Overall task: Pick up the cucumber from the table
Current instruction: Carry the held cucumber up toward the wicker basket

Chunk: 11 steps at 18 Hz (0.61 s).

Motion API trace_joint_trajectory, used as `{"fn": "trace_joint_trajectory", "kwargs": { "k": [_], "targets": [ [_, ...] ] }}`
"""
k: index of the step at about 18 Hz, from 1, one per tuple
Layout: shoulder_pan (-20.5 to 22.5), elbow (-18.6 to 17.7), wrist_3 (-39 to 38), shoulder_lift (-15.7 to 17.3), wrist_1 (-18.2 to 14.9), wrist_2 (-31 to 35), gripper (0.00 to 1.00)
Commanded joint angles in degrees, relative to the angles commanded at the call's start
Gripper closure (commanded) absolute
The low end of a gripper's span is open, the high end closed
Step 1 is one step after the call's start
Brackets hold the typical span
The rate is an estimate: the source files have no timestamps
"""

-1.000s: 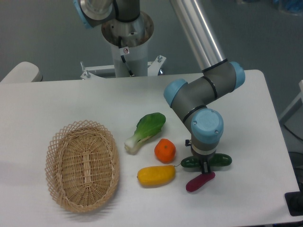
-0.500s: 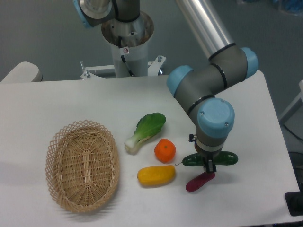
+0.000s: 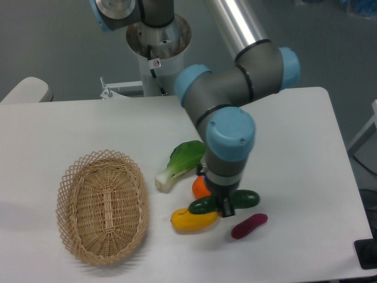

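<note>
The dark green cucumber (image 3: 246,199) hangs level above the white table (image 3: 306,147), its two ends sticking out left and right of the wrist. My gripper (image 3: 224,206) points straight down and is shut on the cucumber's middle; the fingers are mostly hidden under the blue wrist cap. The cucumber's left end overlaps the yellow vegetable below it in the picture.
A yellow vegetable (image 3: 189,221) and an orange fruit (image 3: 199,187) lie just under and left of the gripper. A purple-magenta oblong (image 3: 249,226) lies to the right, a bok choy (image 3: 181,163) behind. A wicker basket (image 3: 102,204) stands at the left.
The arm has swung left with the cucumber in its grip, carrying it off the table from beside the purple oblong to above the yellow vegetable.
</note>
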Motion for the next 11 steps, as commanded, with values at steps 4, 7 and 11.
{"fn": "trace_joint_trajectory", "kwargs": {
  "k": [4,7,11],
  "targets": [
    [-0.4,-0.2,-2.2,0.5,0.0,-2.6,0.72],
    [-0.4,-0.3,-2.3,0.7,0.0,-3.2,0.72],
    [-0.4,0.0,-2.3,0.7,0.1,-3.5,0.72]
  ]
}}
